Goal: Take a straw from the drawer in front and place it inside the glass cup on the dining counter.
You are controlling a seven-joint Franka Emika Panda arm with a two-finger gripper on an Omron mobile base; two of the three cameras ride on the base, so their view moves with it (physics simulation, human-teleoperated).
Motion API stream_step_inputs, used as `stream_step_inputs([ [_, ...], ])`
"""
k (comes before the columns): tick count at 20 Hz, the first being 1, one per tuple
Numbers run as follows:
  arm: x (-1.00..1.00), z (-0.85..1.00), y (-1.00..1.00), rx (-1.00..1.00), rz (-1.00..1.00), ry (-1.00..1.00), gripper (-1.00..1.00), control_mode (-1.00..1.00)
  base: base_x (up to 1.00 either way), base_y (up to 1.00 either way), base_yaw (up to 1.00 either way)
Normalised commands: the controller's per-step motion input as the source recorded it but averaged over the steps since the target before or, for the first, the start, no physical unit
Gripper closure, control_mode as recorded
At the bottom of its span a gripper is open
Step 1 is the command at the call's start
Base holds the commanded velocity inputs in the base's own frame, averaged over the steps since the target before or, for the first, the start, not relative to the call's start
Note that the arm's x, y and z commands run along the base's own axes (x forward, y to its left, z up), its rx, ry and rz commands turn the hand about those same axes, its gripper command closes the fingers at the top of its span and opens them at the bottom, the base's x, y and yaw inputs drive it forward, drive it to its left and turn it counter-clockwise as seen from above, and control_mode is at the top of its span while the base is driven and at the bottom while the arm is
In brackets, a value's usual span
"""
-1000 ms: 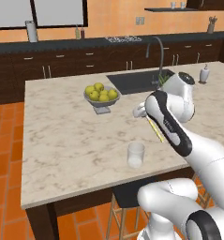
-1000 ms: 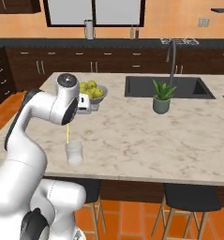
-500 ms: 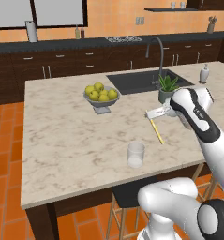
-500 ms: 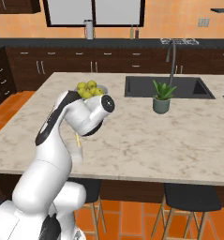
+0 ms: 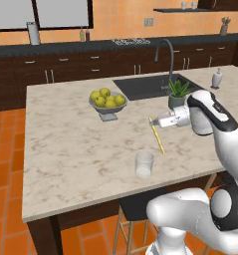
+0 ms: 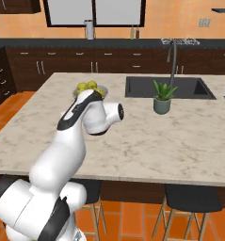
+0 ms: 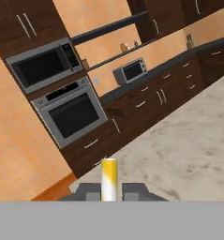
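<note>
A: Where is the pincer (image 5: 154, 121)?

B: Over the desk (image 5: 65, 149), the big beige marble-look dining counter. In the left base view it hangs at about three o'clock from the fruit bowl (image 5: 107, 103), pointing sideways toward nine o'clock, with the white arm reaching in from the right edge.

A: And what is it doing?

B: It is clamped narrow on the straw (image 5: 158, 136). In the hand view the straw (image 7: 109, 180) stands between the two dark finger tips, pinched by both. In the left base view the pale yellow stick runs from the pincer down toward five o'clock, tilted, and I cannot tell whether its lower end touches the marble.

A: The glass cup?

B: The glass cup (image 5: 144, 165) stands upright on the desk near its front edge, at about seven o'clock from the straw's lower end. It is apart from the straw.

A: What else sits on the desk?

B: The grey fruit bowl holds yellow fruit, at about eleven o'clock from the cup. A small potted plant (image 5: 178, 93) is just beside the dark sink (image 5: 143, 85), at one o'clock from the pincer. From the right base view the plant (image 6: 162, 97) is at three o'clock from the arm's wrist, and the arm hides most of the bowl.

A: And past the pincer?

B: The hand view looks along it at a steel oven (image 7: 73, 114) with a microwave (image 7: 44, 63) above, set in dark cabinets.
</note>
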Motion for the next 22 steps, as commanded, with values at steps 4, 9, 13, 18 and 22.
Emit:
stream_step_inputs([
  [4,0.00,0.00,0.02,0.23,0.19,-0.05,1.00,-1.00,0.00,0.00,0.00],
  [9,0.06,-0.12,0.07,0.12,0.16,-0.06,1.00,-1.00,0.00,0.00,0.00],
  [13,0.19,-0.22,0.13,0.07,0.16,-0.11,1.00,-1.00,0.00,0.00,0.00],
  [18,0.31,-0.15,0.16,0.07,0.16,-0.10,1.00,-1.00,0.00,0.00,0.00],
  [22,0.10,-0.21,0.00,0.04,0.15,-0.12,1.00,-1.00,0.00,0.00,0.00],
])
